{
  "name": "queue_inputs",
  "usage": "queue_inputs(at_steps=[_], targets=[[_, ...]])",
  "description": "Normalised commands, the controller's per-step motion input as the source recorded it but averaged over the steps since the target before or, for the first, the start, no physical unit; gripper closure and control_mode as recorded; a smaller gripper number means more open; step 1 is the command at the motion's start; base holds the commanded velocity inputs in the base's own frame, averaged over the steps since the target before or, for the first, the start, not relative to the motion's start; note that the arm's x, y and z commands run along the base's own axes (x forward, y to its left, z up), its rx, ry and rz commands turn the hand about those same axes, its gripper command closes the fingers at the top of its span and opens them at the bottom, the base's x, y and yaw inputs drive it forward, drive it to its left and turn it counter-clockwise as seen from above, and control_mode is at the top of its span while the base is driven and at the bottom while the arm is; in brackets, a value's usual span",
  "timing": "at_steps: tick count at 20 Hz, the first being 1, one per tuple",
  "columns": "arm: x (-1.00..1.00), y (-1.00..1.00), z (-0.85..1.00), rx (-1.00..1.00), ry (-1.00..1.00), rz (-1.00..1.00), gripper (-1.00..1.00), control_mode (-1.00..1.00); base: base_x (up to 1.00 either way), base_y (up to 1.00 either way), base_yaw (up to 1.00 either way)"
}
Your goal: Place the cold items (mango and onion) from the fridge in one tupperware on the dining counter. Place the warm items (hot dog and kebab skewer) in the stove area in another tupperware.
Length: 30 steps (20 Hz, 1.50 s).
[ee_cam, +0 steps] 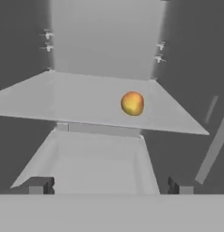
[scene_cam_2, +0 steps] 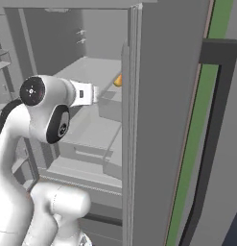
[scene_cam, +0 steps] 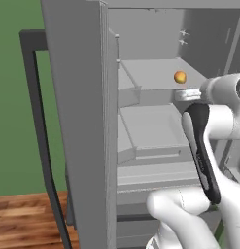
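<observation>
Resting on the upper fridge shelf [ee_cam: 77, 97], the mango [ee_cam: 132, 103] is judged smooth, rounded and rather firm, so it should be taken across its middle by the wide-open gripper [ee_cam: 111, 186].

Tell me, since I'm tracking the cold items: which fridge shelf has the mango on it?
The upper shelf. The mango sits on its right part, while the shelf below is bare. The open gripper faces it from the front.
</observation>
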Motion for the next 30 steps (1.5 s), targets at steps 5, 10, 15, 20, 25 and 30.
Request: queue_inputs(at_steps=[5, 10, 15, 20, 25, 30], targets=[[0.28, 0.00, 0.80, 0.01, 0.36, -0.01, -1.00, -1.00, 0.00, 0.00, 0.00], [0.45, -0.16, -0.01, 0.09, 0.26, -0.05, -1.00, -1.00, 0.00, 0.00, 0.00], [0.59, -0.13, -0.54, 0.08, 0.08, -0.15, -1.00, -1.00, 0.00, 0.00, 0.00], [0.56, -0.28, -0.64, 0.06, 0.00, -0.22, -1.00, -1.00, 0.00, 0.00, 0.00], [0.64, -0.24, -0.35, 0.03, -0.02, -0.15, -1.00, -1.00, 0.00, 0.00, 0.00], [0.78, -0.07, -0.01, 0.01, 0.00, -0.02, -1.00, -1.00, 0.00, 0.00, 0.00]])
